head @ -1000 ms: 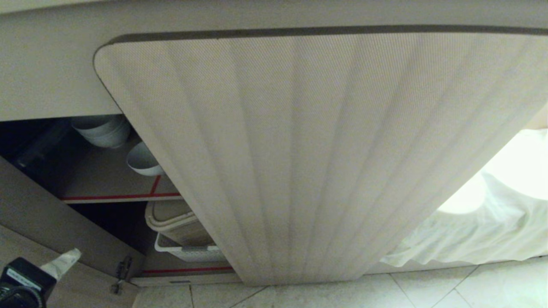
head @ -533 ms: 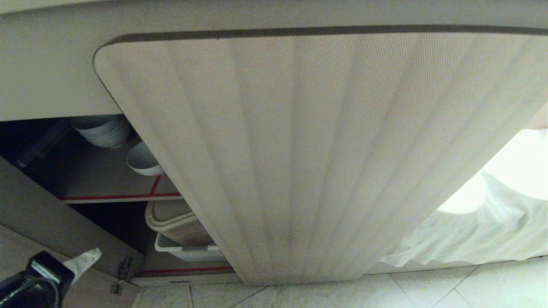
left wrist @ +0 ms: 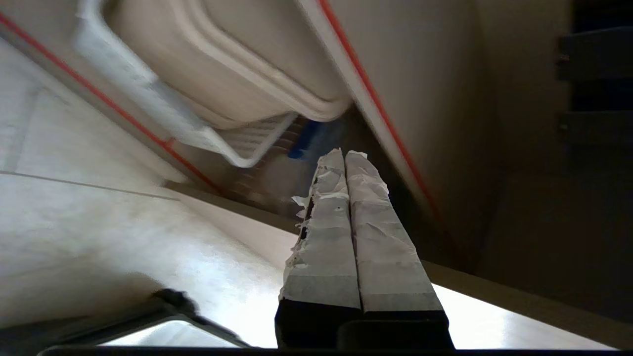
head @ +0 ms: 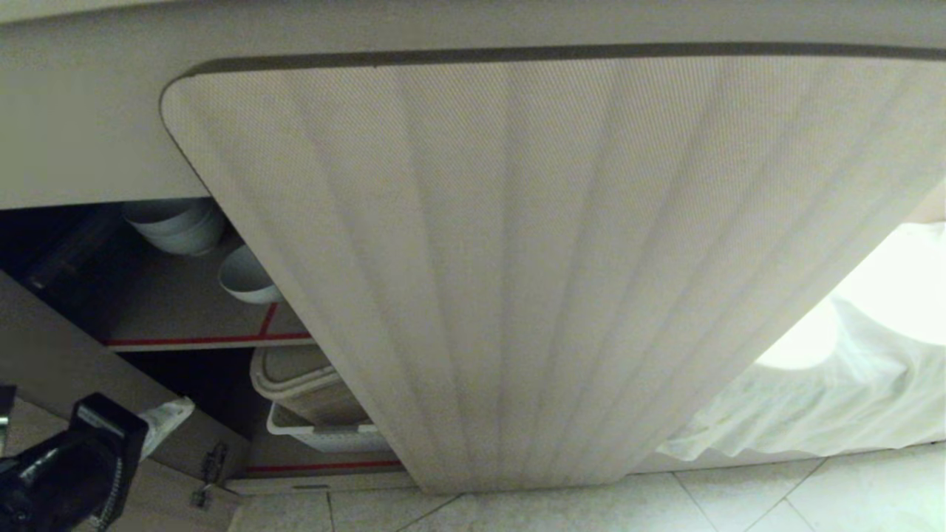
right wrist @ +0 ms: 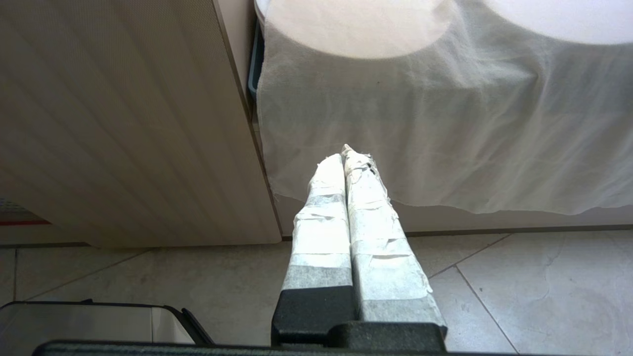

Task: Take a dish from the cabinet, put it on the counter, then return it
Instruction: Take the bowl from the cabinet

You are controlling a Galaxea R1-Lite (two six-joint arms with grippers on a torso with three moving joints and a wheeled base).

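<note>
While both claws stay closed empty: left claw (head: 174, 417) low | dish (head: 247, 277): one | stacked bowls (head: 177, 225): one pile

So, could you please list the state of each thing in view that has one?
cabinet: open on its left side
dish: upright on the upper shelf, untouched
stacked bowls: nested, upright
left pincer: shut, empty
right pincer: shut, empty

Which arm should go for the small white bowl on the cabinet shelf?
Left, probably. The left pincer is shut, at the open side below the small white round ceramic bowl; the right pincer, also shut, faces a white cloth beyond the ribbed beige door.
</note>
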